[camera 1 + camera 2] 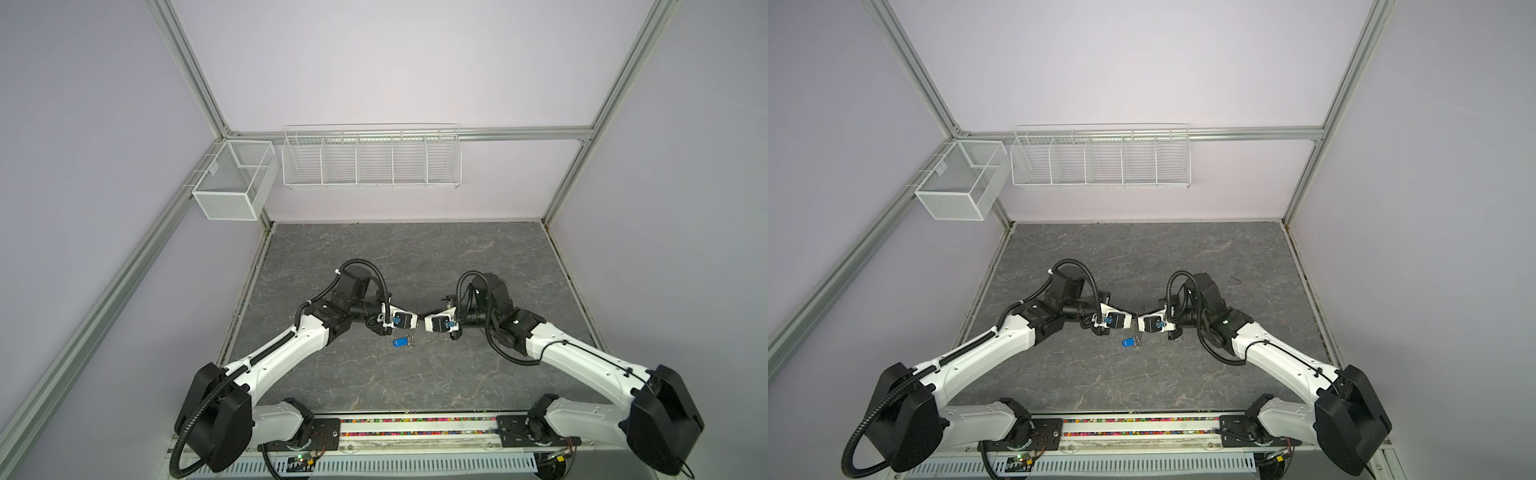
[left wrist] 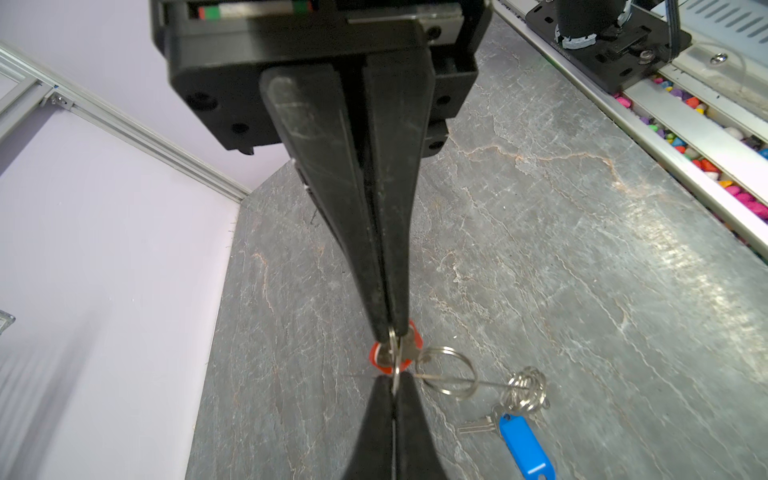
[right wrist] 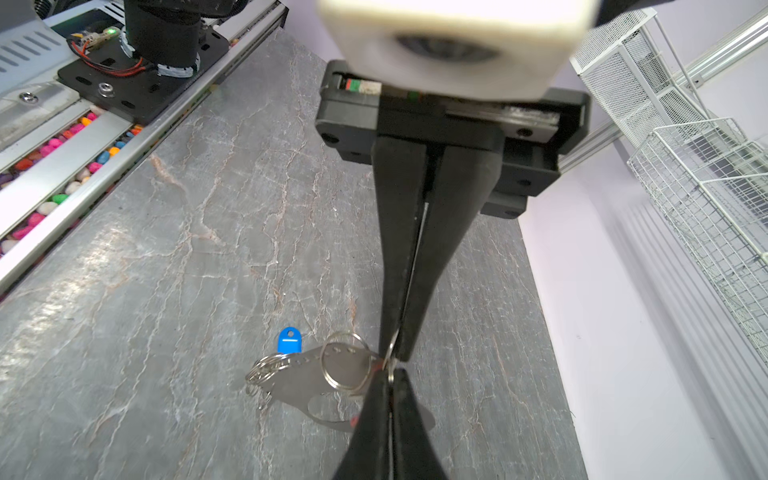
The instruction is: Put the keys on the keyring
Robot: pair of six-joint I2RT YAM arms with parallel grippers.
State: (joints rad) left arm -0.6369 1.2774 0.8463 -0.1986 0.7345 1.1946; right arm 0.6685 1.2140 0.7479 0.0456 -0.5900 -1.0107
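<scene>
Black arm joints point(image 1: 224, 419) overhang a grey marbled tabletop point(image 1: 415, 257), lilac walls point(image 1: 395, 62) around.

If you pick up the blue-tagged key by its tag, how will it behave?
Probably light, since the blue tag looks like small plastic. The key would likely dangle and swing, as only loose rings seem to link them.

The flat grey keyring point(image 3: 291, 388), oval cut-out showing, has small rings point(image 3: 266, 370) bunched at one end and a large split ring point(image 3: 347, 365) overlapping the other. Just beside that other end, the right gripper point(image 3: 397, 357) and left gripper point(image 3: 390, 376) meet tip to tip, both pinching a thin silver ring point(image 3: 392, 365). A blue tag point(image 3: 289, 340) peeks out behind the keyring.
</scene>
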